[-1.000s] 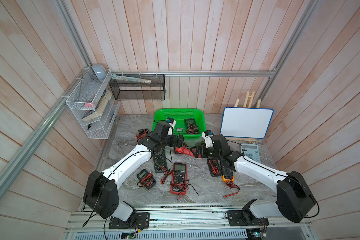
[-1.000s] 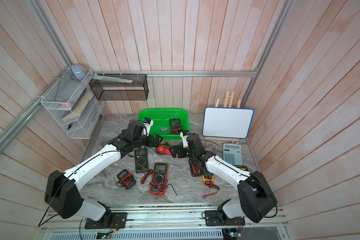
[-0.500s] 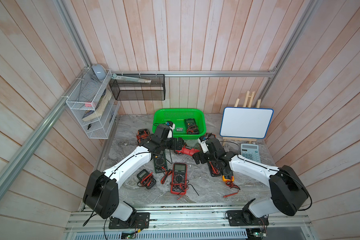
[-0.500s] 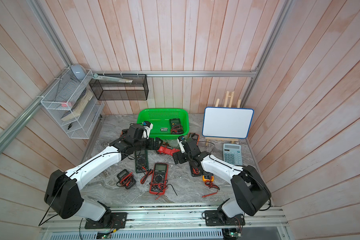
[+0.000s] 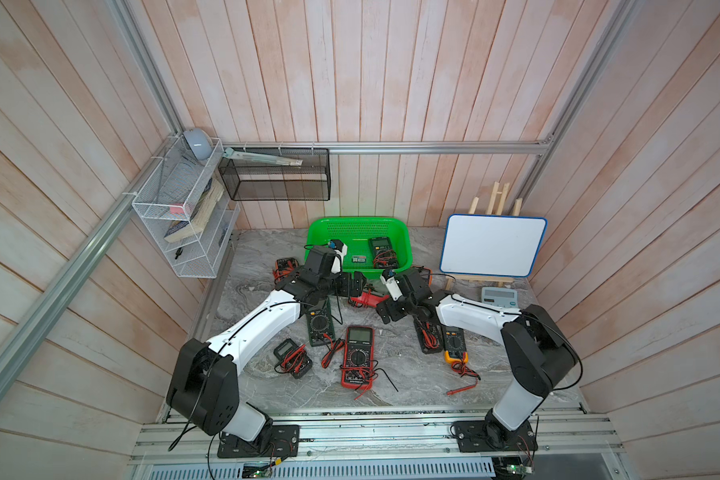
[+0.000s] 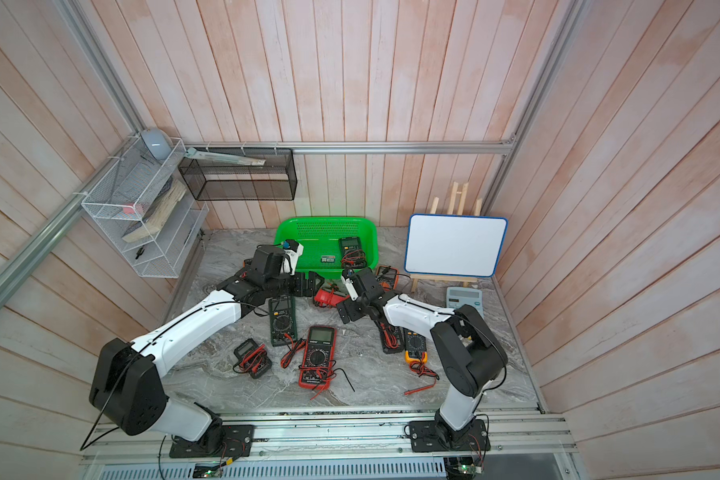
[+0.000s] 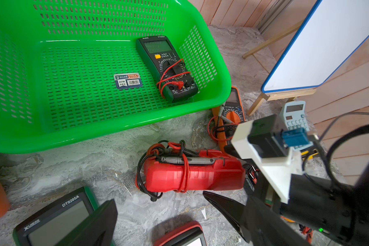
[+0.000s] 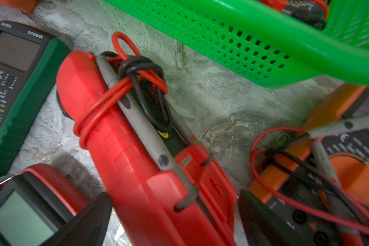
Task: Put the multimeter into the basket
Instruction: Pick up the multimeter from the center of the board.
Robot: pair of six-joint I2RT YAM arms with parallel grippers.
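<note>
**Right claw straddles the red meter by the basket**

The red meter (image 8: pixel 136 149), leads wound round it, lies on its side on the table (image 7: pixel 90 166). It is outside the basket (image 7: pixel 107 136), just near of its rim. The right claw (image 8: pixel 175 213) stands wide apart, one finger on either side of the meter's end; whether the pads touch it cannot be told. The left claw (image 7: pixel 160 204) hangs by the meter's left end, spread wide, nothing between its fingers. A green meter (image 7: pixel 166 68) lies inside the basket, at its right side.
</note>
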